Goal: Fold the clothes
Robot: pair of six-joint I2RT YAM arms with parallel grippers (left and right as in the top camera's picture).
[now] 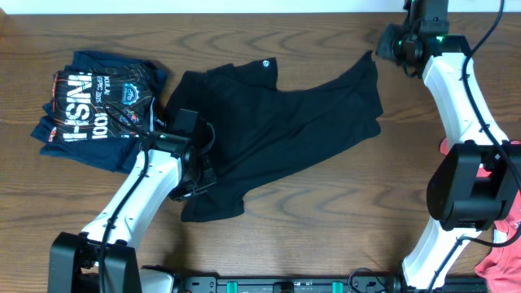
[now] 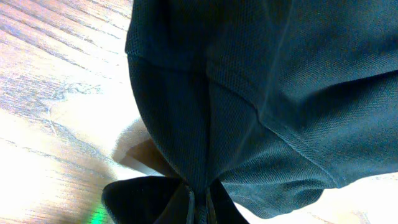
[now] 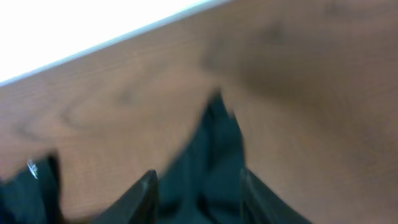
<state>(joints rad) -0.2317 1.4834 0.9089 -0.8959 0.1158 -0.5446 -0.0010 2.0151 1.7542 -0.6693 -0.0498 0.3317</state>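
A large black T-shirt point(image 1: 285, 122) lies spread and rumpled across the middle of the table, a small white logo mark point(image 1: 265, 64) on one sleeve. My left gripper point(image 1: 195, 183) is shut on a bunched fold at the shirt's lower left edge. In the left wrist view the fabric point(image 2: 261, 93) rises from the pinched jaws of the left gripper point(image 2: 199, 208). My right gripper point(image 1: 383, 47) hovers at the shirt's far right corner. Its fingers stand apart, open, around that black corner point(image 3: 214, 137) in the blurred right wrist view point(image 3: 196, 177).
A folded navy printed shirt point(image 1: 98, 110) lies at the left, close to the left arm. A coral-red garment point(image 1: 501, 260) sits at the bottom right beside the right arm's base. The table's far edge point(image 3: 112, 40) runs just beyond the right gripper.
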